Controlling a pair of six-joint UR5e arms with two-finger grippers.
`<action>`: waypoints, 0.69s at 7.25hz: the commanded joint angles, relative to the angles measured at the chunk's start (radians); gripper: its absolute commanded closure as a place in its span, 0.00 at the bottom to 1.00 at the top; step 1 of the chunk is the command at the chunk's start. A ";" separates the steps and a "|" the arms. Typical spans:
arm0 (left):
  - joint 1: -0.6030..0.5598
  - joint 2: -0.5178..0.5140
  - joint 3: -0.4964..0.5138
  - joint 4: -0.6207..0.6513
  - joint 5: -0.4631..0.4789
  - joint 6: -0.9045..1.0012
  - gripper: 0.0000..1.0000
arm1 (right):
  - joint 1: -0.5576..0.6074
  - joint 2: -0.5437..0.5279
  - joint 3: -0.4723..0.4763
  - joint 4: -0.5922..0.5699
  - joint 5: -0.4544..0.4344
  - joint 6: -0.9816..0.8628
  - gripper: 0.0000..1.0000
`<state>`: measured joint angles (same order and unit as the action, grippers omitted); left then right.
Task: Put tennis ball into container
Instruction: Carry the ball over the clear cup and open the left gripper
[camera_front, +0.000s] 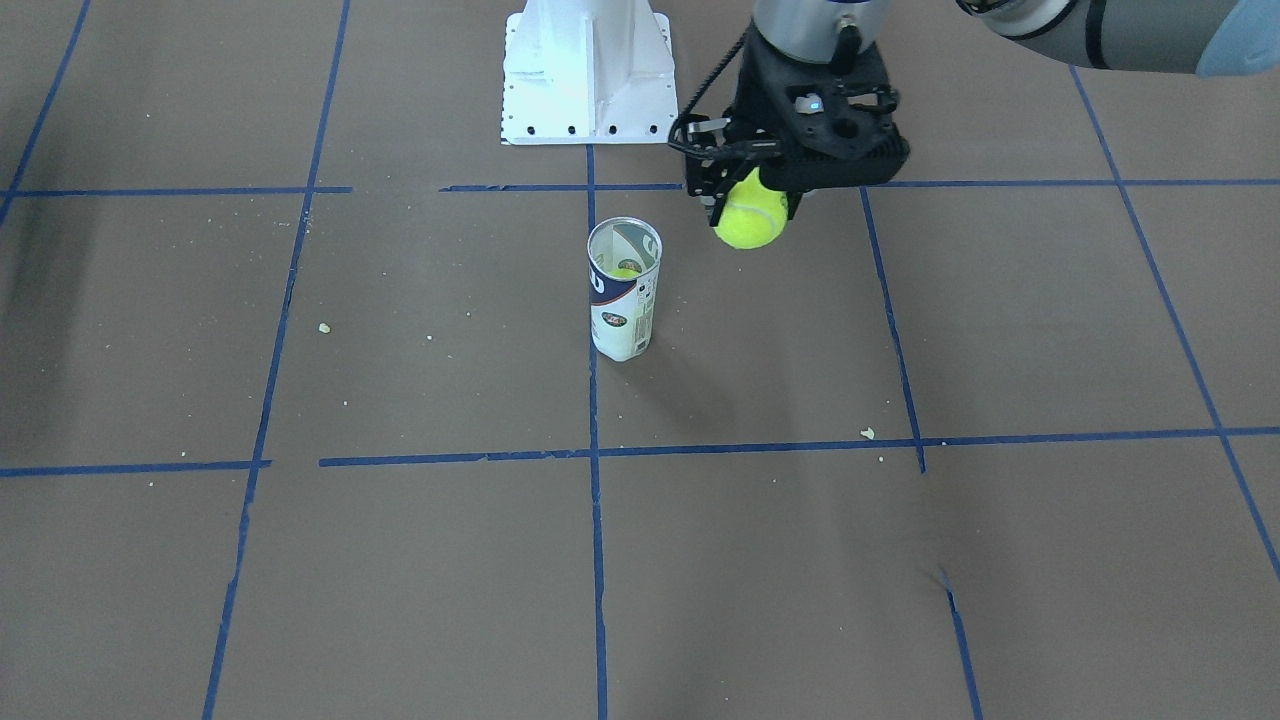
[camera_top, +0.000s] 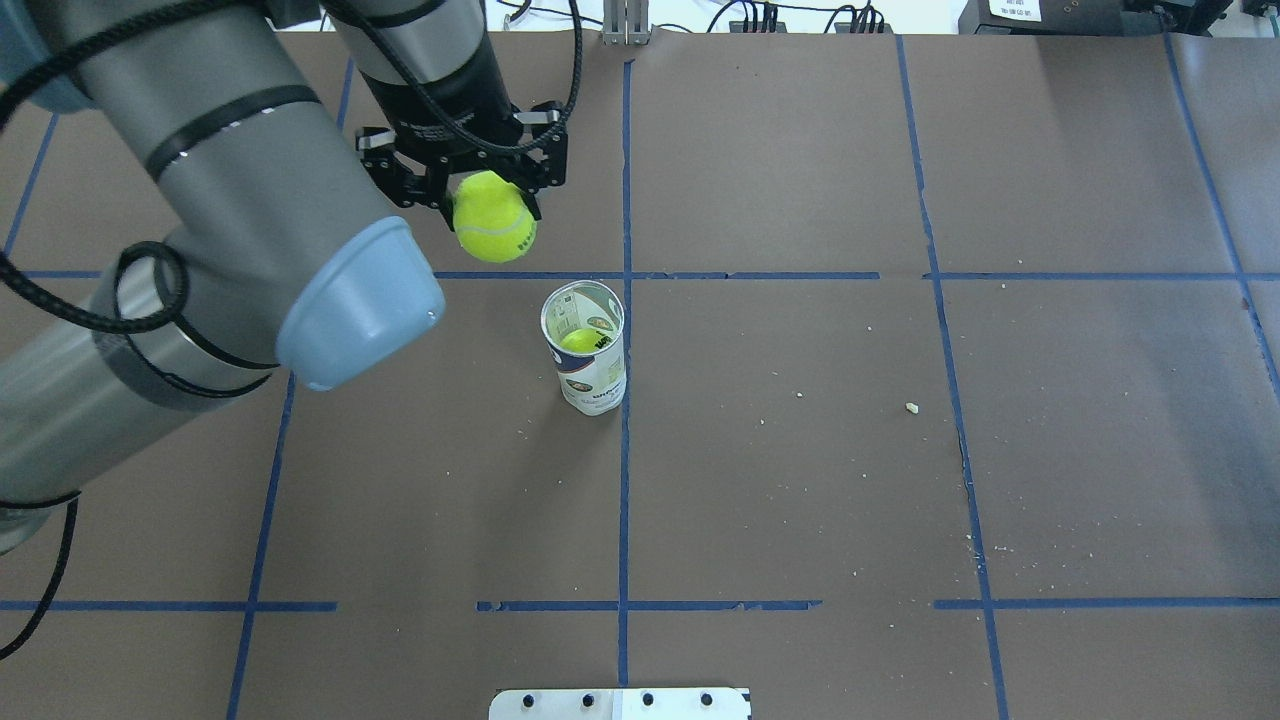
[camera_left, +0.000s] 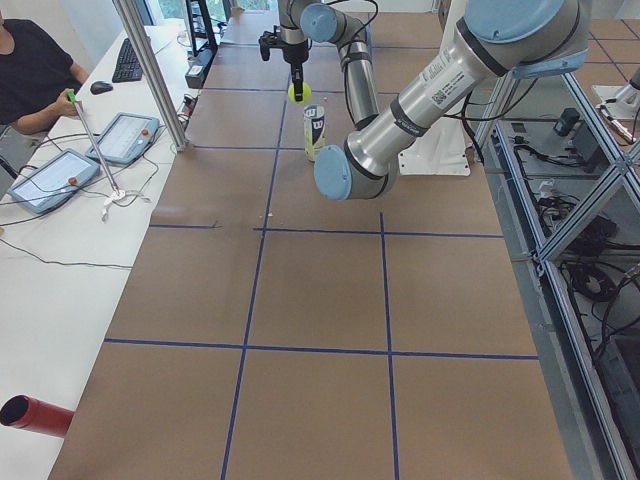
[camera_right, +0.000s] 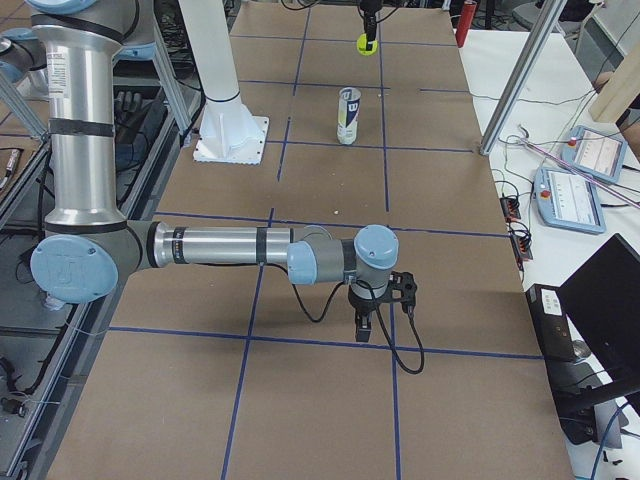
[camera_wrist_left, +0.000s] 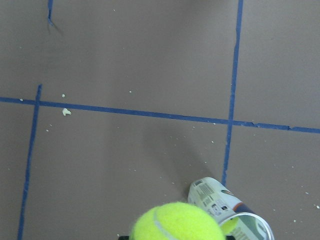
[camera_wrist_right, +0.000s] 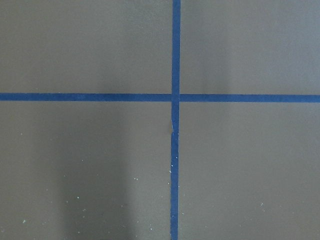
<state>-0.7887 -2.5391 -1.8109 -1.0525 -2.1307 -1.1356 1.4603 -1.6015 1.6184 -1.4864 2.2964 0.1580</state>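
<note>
The left pincer (camera_top: 490, 200) is clamped on the tennis ball (camera_top: 494, 222), held clear of the counter (camera_top: 800, 480). In the overhead view the ball lies at 11 o'clock from the container (camera_top: 592, 375), near it but not over its mouth. The container stands upright and open, with a second yellow-green ball (camera_top: 578, 340) inside. The right pincer (camera_right: 374, 318) hangs low over the counter, well apart; whether it is spread or pressed together cannot be told.
</note>
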 joint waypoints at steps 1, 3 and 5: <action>0.061 -0.020 0.091 -0.093 0.002 -0.069 1.00 | 0.000 0.000 0.000 0.000 0.000 0.000 0.00; 0.072 -0.013 0.099 -0.106 0.002 -0.069 1.00 | 0.000 0.000 0.000 0.000 0.000 0.000 0.00; 0.100 -0.007 0.099 -0.107 0.002 -0.069 1.00 | 0.000 0.000 0.000 0.000 0.000 0.000 0.00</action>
<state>-0.7052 -2.5503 -1.7129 -1.1579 -2.1292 -1.2039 1.4603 -1.6015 1.6183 -1.4864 2.2964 0.1580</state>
